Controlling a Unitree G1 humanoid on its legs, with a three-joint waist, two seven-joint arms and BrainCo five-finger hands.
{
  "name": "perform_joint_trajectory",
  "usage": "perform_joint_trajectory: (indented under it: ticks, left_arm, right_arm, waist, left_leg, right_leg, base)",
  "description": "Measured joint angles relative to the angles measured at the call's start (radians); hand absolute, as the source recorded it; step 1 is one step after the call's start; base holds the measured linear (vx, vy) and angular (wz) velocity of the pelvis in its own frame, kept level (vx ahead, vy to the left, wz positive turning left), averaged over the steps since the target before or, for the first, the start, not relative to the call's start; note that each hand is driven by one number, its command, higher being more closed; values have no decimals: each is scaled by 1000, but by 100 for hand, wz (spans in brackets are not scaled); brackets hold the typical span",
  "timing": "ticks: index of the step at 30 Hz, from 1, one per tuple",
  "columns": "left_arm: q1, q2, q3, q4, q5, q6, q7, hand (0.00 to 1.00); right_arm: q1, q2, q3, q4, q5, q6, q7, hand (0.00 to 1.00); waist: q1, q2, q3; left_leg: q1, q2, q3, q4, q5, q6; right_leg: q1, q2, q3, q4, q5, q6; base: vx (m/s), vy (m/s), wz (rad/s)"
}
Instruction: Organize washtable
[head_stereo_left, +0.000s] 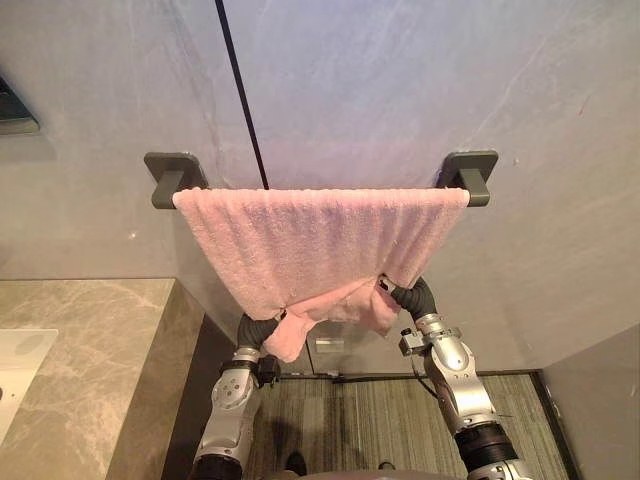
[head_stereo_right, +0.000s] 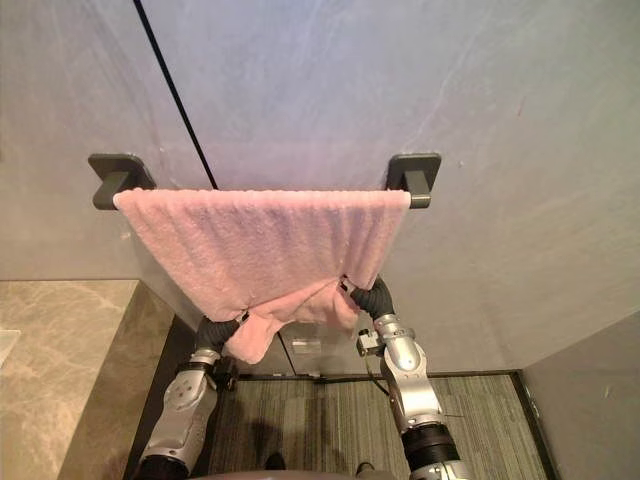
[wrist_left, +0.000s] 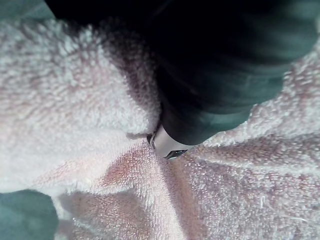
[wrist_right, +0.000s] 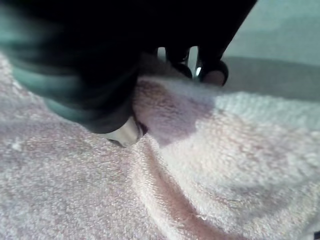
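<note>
One pink terry towel (head_stereo_left: 320, 240) hangs over a dark grey wall rail (head_stereo_left: 468, 172), with the left hand (head_stereo_left: 258, 328) and right hand (head_stereo_left: 412, 297) under its hem. Eye views show the rail; wrist views show both grippers closed on the cloth.

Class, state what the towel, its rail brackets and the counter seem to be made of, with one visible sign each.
The towel: pink terry cloth, likely cotton; looped, fluffy pile. The rail brackets: matt dark grey, probably coated metal, possibly plastic. The counter: beige veined stone or stone-look slab, smooth, faint sheen.
</note>
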Motion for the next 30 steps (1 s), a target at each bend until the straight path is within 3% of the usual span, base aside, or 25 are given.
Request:
perform_joint_trajectory:
  ticks: [1, 2, 16, 21, 30]
  left_arm:
    - [0, 0, 0, 0, 2, 0, 0, 100]
    - [0, 0, 0, 0, 9, -1, 0, 0]
    - [41, 1, 3, -4, 9, 4, 51, 0]
    - [119, 5, 44, 1, -15, 34, 78, 0]
    - [197, 4, 125, -82, -72, 47, 95, 0]
  right_arm:
    - [0, 1, 0, 0, 0, 0, -3, 0]
    - [0, 2, 0, 0, 0, 0, -5, 0]
    - [73, 7, -39, 9, -4, 4, -66, 0]
    - [180, 19, -83, 46, -1, 67, -97, 0]
    - [271, 24, -182, 19, 3, 82, -120, 0]
  waist:
    - [0, -1, 0]
    - [0, -2, 1]
    - [-1, -19, -2]
    - [-3, -24, 0]
    - [-1, -24, 0]
  left_leg:
    - [0, 0, 0, 0, 0, 0]
    - [2, 0, -2, 0, -1, -1]
    - [4, 1, -1, 3, -4, -6]
    - [4, 3, -1, 5, -6, -9]
    - [18, 3, 2, 6, -8, -9]
  right_leg:
    - [2, 0, -1, -2, 0, 0]
    - [6, 0, -3, -4, 0, 0]
    - [13, 1, -5, -15, 1, 0]
    - [26, 3, -9, -29, 4, -2]
    - [36, 1, -7, -25, 4, -2]
  base:
    - [-3, -14, 3]
    - [-6, -17, 4]
    - [-1, -1, 0]
    - [0, 0, 0]
    - [-21, -7, -1]
